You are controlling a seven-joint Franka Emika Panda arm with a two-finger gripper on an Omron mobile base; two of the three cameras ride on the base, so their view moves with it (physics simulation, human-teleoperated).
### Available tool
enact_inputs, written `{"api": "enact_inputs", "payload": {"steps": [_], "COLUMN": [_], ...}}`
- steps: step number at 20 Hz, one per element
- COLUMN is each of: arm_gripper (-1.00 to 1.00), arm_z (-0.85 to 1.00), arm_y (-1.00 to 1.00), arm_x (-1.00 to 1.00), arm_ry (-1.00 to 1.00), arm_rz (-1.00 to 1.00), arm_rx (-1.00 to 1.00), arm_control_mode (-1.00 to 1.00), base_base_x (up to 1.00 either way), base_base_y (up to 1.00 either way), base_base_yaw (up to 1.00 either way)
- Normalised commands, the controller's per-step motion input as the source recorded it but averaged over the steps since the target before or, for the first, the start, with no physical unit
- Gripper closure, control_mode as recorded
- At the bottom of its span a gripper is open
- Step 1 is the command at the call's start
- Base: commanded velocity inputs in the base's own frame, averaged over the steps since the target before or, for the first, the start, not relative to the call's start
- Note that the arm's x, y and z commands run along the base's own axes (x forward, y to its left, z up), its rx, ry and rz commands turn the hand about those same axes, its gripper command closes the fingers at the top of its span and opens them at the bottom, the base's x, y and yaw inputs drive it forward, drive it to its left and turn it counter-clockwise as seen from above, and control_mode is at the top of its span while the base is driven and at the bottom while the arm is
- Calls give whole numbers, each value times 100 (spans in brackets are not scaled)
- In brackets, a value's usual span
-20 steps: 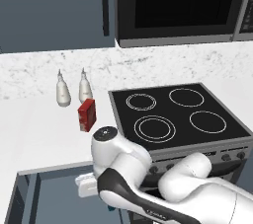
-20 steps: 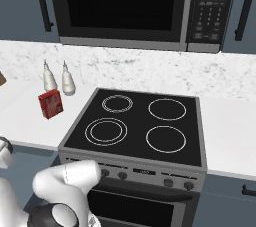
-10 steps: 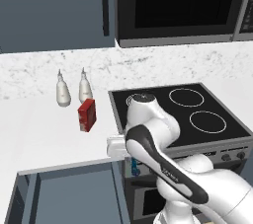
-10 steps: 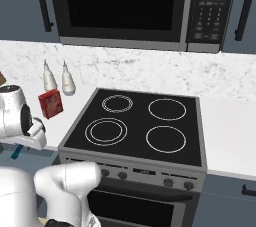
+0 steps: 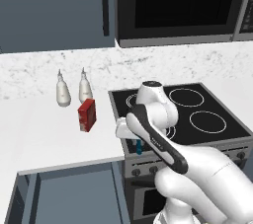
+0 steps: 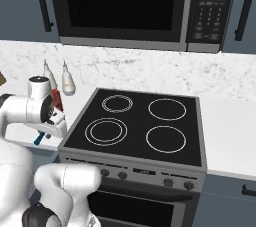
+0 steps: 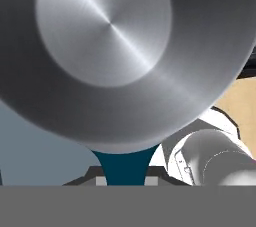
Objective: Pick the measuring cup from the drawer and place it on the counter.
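The arm is carrying the measuring cup (image 7: 110, 56) up and out of the drawer (image 5: 69, 193), so the step in hand looks like the transfer toward the desk (image 5: 44, 134). The jaws are closed down tight on the cup's teal-blue handle, which in the hand view is running straight down from the bowl into the grip. In the left base view that handle (image 5: 139, 146) is poking out below the white hand, hanging at the front edge of the desk just beside the stove (image 5: 197, 119); in the right base view it (image 6: 38, 139) is showing as a short teal stub under the gripper (image 6: 50, 130).

To do this well, the arm should be swinging left, away from the black cooktop, and toward the bare white stretch in front of the red box (image 5: 87, 114) and the two white shakers (image 5: 63, 92), staying well apart from them. The grip is on a thin handle with the bowl's weight out at the far end, so the cup may be prone to swivelling; slow, level travel seems wise, and the bowl's base should be touching the slab before the jaws are letting go.

The cup is looking like brushed grey metal, round, with a flat circular floor catching a bright radial sheen and darker sloping walls around it.
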Motion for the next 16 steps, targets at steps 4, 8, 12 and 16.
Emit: {"api": "enact_inputs", "payload": {"steps": [4,8,12,16], "arm_gripper": [100,100,100,100], "arm_z": [-4,-33,-55,-29], "arm_y": [0,2,33,48], "arm_x": [96,95,83,61], "arm_ry": [0,0,0,0], "arm_rz": [0,2,3,0], "arm_rx": [0,0,-5,-2], "arm_control_mode": [-100,-100,-100,-100], "base_base_x": [0,0,0,0], "base_base_y": [0,0,0,0], "base_base_yaw": [0,0,0,0]}}
